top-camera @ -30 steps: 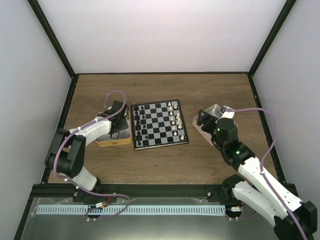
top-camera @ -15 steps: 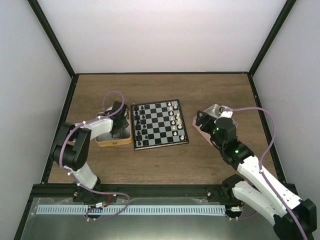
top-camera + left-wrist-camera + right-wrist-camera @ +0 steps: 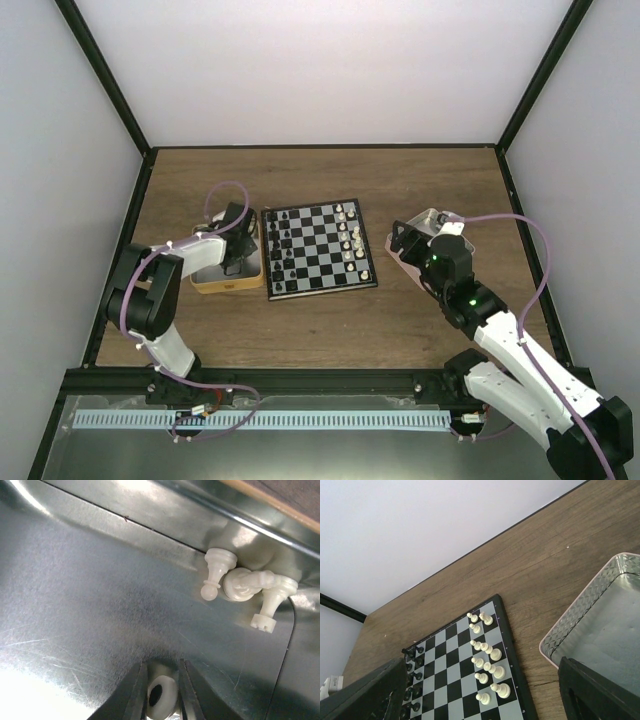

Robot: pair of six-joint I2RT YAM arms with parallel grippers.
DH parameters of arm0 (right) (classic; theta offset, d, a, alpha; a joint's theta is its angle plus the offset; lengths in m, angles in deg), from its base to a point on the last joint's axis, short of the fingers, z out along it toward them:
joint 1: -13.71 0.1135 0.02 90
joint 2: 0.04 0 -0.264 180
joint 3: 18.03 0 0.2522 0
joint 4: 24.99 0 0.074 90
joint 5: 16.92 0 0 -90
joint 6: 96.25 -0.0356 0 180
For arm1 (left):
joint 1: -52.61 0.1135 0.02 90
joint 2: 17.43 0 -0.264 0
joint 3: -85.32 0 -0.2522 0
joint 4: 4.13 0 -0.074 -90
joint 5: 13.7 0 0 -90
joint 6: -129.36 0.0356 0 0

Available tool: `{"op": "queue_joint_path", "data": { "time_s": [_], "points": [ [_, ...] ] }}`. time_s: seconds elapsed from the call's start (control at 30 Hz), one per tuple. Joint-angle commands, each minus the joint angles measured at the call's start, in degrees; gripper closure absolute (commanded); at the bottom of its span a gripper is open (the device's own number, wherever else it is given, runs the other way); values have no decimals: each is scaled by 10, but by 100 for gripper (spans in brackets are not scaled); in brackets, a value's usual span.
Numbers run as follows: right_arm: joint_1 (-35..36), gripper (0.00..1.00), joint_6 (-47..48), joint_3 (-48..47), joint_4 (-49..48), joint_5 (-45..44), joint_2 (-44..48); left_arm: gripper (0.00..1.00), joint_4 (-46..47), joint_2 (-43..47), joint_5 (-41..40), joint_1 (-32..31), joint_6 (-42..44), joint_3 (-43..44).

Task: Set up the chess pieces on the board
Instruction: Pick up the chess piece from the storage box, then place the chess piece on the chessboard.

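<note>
The board (image 3: 320, 248) lies mid-table, black chess pieces (image 3: 276, 250) along its left side and white ones (image 3: 350, 238) along its right; the right wrist view shows the same white pieces (image 3: 487, 662) and black pieces (image 3: 411, 680). My left gripper (image 3: 232, 262) reaches down into the tan tray (image 3: 222, 284). In the left wrist view the left gripper (image 3: 161, 692) is shut on a white chess piece (image 3: 162, 696) whose round base faces the camera. Three more white pieces (image 3: 240, 587) lie in the tray's corner. My right gripper (image 3: 480, 700) hangs open over the pink tray's (image 3: 585, 615) left edge, holding nothing.
The tan tray's metal floor (image 3: 90, 595) is shiny and scratched, and its wall (image 3: 150, 510) rises just behind the loose pieces. The pink tray (image 3: 436, 222) sits to the right of the board. Black frame posts and white walls enclose the wooden table (image 3: 320, 320).
The left jaws have narrowed onto the white piece in the tan tray, and the left arm's elbow has swung in. The right arm has barely moved and stays open.
</note>
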Motion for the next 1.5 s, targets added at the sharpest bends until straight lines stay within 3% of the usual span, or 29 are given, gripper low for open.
{"op": "queue_joint_path", "data": {
  "time_s": [0.0,0.33,0.53,0.67,0.93,1.1,1.3,1.47],
  "points": [
    [-1,16,0,-6,-13,0,0,86,-3,9,-21,5,14,-3],
    [-1,16,16,-5,-34,40,-14,91,-11,47,-37,9,29,-12],
    [-1,15,68,-23,-98,221,-94,92,-13,94,8,9,44,-25],
    [-1,16,78,-46,-126,373,-179,92,-7,139,99,2,104,-25],
    [0,16,36,-63,-207,478,-261,92,-17,181,195,-64,164,25],
    [0,17,1,-66,-227,496,-285,92,18,156,227,-132,135,60],
    [0,30,-57,-59,-232,466,-297,92,96,122,273,-177,90,77],
    [0,32,-68,-54,-241,455,-298,92,124,96,282,-196,50,80]
  ]
}}
